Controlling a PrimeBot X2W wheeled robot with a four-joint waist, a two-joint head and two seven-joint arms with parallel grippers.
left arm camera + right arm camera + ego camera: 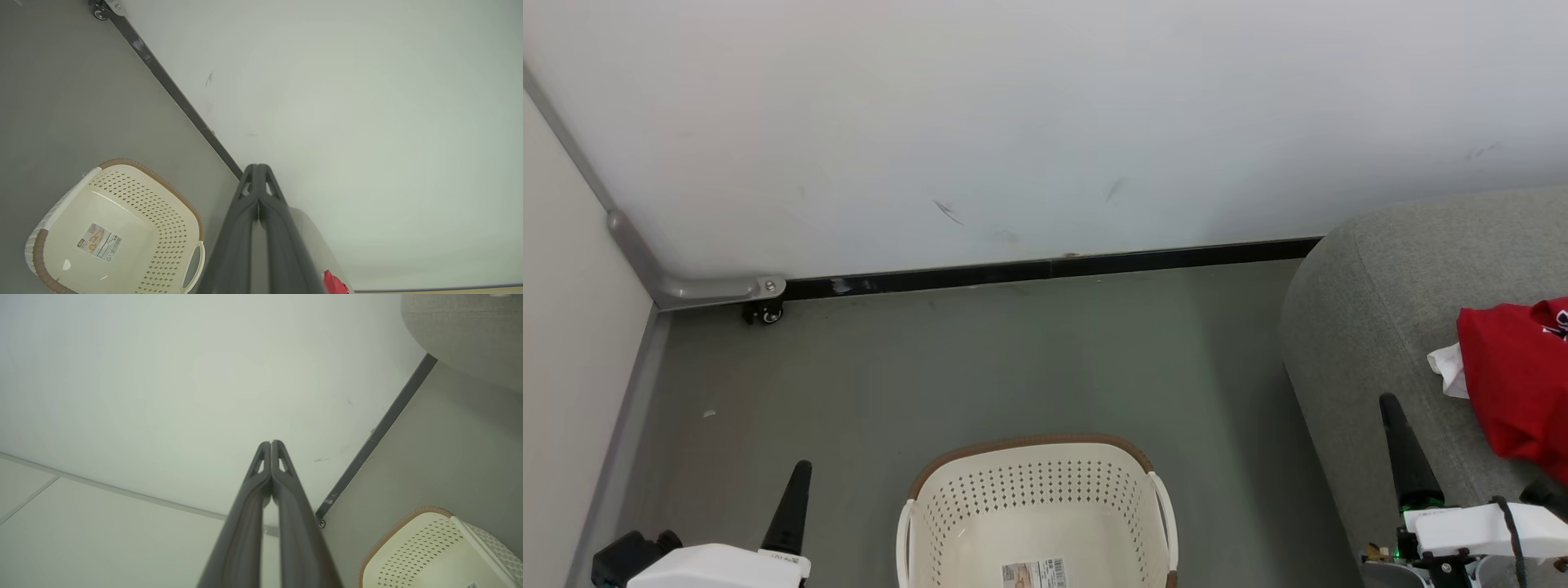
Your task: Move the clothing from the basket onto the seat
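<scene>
While both are hanging with tapered dark fingers [239,237] pressed tip to tip, gripping nothing, the left hand [258,168] is sitting left of the basket [1029,447] and the right hand [271,443] right of it. Perforated cream plastic with a brown rim, the basket is showing a paper label [1035,573] on its floor. Right of the basket, crumpled red clothing [1515,384] is lying on the rounded, grey fabric seat [1364,327].

L gripper [258,168] fingers together; basket [163,228] lower left, label [99,241] inside; red clothing [333,282] btm edge.
</scene>
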